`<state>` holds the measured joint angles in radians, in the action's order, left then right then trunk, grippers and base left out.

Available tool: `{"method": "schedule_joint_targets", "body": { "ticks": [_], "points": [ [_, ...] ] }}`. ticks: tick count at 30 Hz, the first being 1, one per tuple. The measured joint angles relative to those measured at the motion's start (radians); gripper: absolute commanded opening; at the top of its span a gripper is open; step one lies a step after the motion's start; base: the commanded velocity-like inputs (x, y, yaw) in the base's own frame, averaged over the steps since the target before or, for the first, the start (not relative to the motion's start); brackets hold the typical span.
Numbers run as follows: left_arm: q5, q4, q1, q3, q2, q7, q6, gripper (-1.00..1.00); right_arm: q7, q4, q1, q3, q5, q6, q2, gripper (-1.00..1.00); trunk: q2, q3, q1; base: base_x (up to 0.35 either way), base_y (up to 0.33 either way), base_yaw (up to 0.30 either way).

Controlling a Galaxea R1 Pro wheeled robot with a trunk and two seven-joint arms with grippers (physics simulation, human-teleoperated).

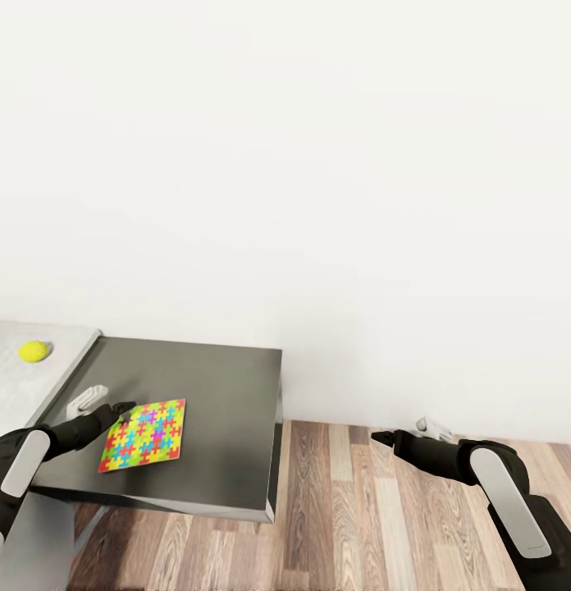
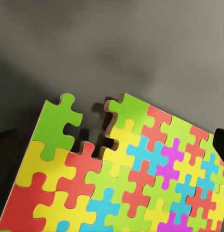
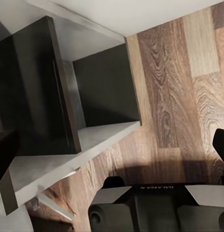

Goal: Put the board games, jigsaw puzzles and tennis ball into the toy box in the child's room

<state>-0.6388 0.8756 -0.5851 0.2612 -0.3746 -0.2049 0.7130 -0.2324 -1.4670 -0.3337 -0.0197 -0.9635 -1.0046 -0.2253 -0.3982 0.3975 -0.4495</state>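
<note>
While the left gripper [image 1: 121,408] hangs at the far-left corner of the jigsaw puzzle [image 1: 145,433], the tennis ball [image 1: 34,351] sits well behind it and further left, on the pale table [image 1: 15,394]. The puzzle lies flat on the dark grey side cabinet [image 1: 212,410], just to the right of the fingertips. In the left wrist view the puzzle [image 2: 126,174] is close below the camera, with one piece missing from its edge, and a dark fingertip [image 2: 222,142] shows at one side of it. Whether the left fingers are spread or closed on the puzzle's edge cannot be told. Further right, the right gripper [image 1: 382,437] hovers over the wood-plank floor [image 1: 359,509], well apart from the cabinet. Its fingers seem to be apart, since the right wrist view shows one dark fingertip [image 3: 221,145] at each side of the frame, with the cabinet [image 3: 54,96] and floor [image 3: 179,87] beyond them.
</note>
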Motion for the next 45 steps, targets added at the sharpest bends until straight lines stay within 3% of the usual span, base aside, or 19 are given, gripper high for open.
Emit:
{"method": "schedule_joint_targets", "body": {
  "ticks": [17,45],
  "points": [
    [0.000,0.000,0.000,0.000,0.000,0.000,0.000,1.00,0.000,0.000,0.000,0.000,0.000,0.000,0.000,1.00,0.000,0.024,0.000,0.000,0.000,0.000],
    [0.000,0.000,0.000,-0.002,0.001,0.000,0.000,1.00,0.000,0.000,0.000,0.000,0.000,0.000,0.000,1.00,0.000,0.025,0.000,0.000,-0.053,0.000]
  ]
}}
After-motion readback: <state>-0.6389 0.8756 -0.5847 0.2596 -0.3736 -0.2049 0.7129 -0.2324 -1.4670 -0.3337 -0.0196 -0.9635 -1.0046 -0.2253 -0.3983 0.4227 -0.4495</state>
